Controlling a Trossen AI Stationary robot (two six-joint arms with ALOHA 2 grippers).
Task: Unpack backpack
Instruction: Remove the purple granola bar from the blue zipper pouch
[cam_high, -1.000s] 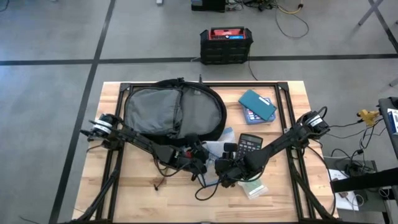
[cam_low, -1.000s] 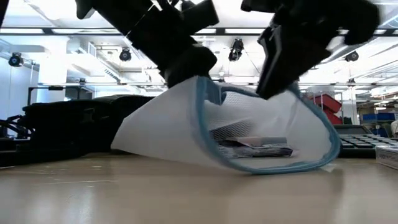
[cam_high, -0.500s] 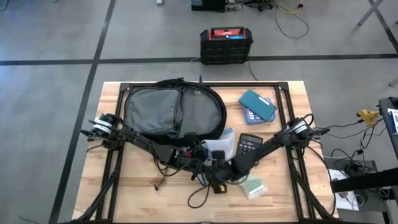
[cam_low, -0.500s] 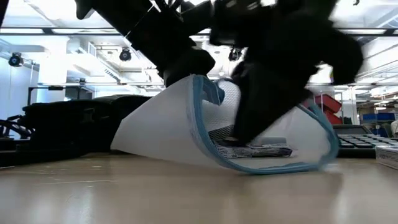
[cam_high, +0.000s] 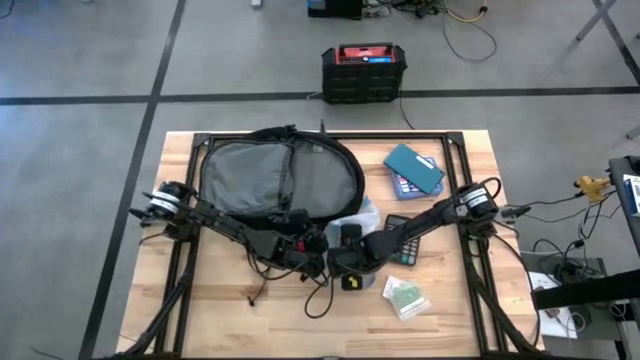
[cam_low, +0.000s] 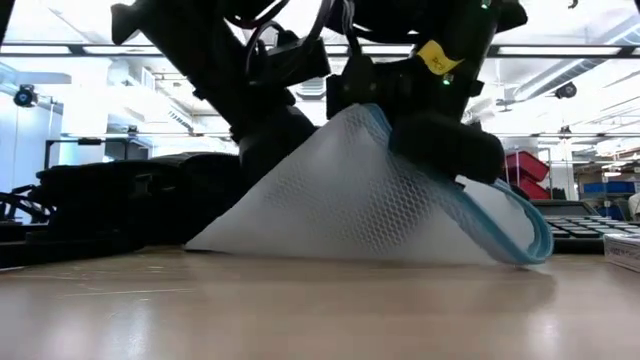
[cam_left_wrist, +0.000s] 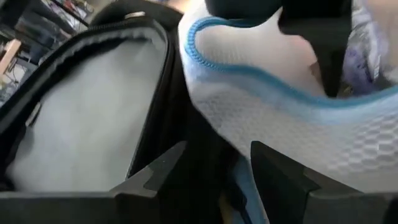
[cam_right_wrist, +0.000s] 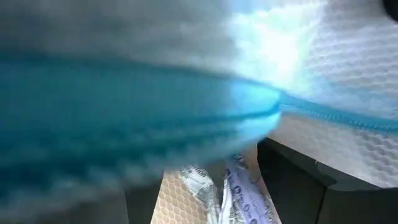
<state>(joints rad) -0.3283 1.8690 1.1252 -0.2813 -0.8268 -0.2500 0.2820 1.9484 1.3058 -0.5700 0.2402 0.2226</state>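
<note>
From above, the backpack lies flat and open on the wooden table, grey lining up. Just in front of its open mouth, both arms meet over a white mesh pouch with a blue zipper. The left gripper sits at the backpack's front edge, touching the pouch; the right gripper is just beside it, on the side away from the backpack. A calculator lies partly under the right arm, a teal book sits beside the backpack, and a small packet lies nearer the table's front.

At table height, the pouch stands like a tent, the right gripper reaching down into it; the backpack lies behind.

The left wrist camera shows its fingers spread apart, the backpack on one side and the pouch on the other.

The right wrist camera sees mesh and blue zipper; print on packets inside is unreadable.
</note>
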